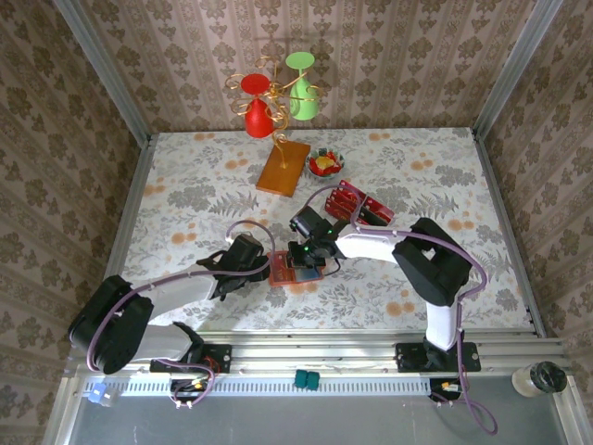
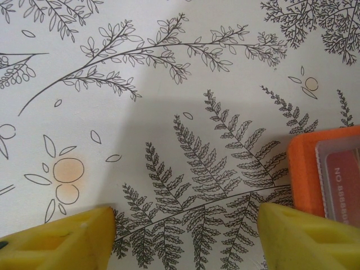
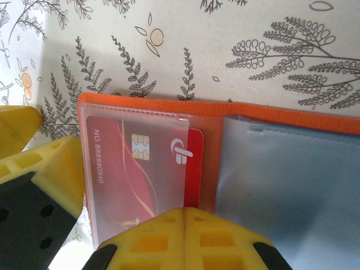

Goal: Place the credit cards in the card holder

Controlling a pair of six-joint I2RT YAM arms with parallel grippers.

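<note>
The orange card holder (image 3: pixel 225 109) lies open and flat on the patterned table. A red credit card (image 3: pixel 140 169) sits most of the way inside its clear left pocket, its right edge sticking out; the greyish-blue panel (image 3: pixel 281 180) is on the right. My right gripper (image 3: pixel 184 212) is shut, its tips over the card's lower edge. My left gripper (image 2: pixel 188 216) is open with bare table between its fingers, and the card holder (image 2: pixel 304 169) is just beside its right finger. In the top view both grippers (image 1: pixel 269 269) (image 1: pixel 309 257) meet at the holder (image 1: pixel 295 271). A red rack with compartments stands behind.
An orange-brown wooden board (image 1: pixel 283 167) and a small bowl (image 1: pixel 324 165) sit at the back, by a wire stand with a red cup (image 1: pixel 258 107) and a green cup (image 1: pixel 301 88). The left arm's yellow fingers (image 3: pixel 53 169) crowd the holder's left edge.
</note>
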